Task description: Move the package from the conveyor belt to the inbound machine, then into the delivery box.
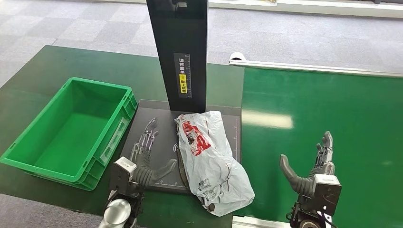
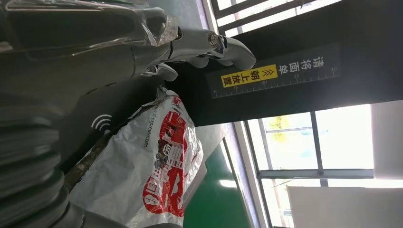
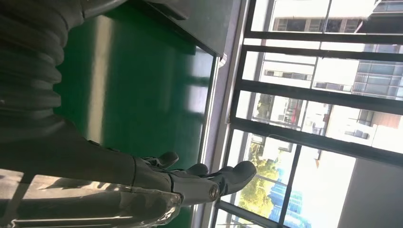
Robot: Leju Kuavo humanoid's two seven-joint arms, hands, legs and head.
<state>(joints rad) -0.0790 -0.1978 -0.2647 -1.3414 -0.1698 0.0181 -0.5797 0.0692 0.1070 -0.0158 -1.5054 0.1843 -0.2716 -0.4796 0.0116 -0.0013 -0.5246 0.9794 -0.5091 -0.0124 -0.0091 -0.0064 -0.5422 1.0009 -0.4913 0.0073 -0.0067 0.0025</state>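
Grey-white plastic package (image 1: 211, 159) lies just right of spread, empty left hand (image 1: 145, 161) | right hand (image 1: 316, 168) open, moving | advice: grasp broadly before lifting toward green box (image 1: 28, 156)

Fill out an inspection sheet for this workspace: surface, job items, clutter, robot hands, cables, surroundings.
Surface: green tabletop on the left, green conveyor belt on the right, a dark inbound machine plate between them under a black post.
Job items: white package with red print lies on the plate, its near end overhanging the front edge; green delivery box stands to its left with nothing in it.
Clutter: nothing seen.
Robot hands: left robot hand open over the plate beside the package; right robot hand open above the belt, holding nothing.
Cables: dark wires at the right robot wrist.
Surroundings: grey carpet tiles beyond; windows in the wrist views.
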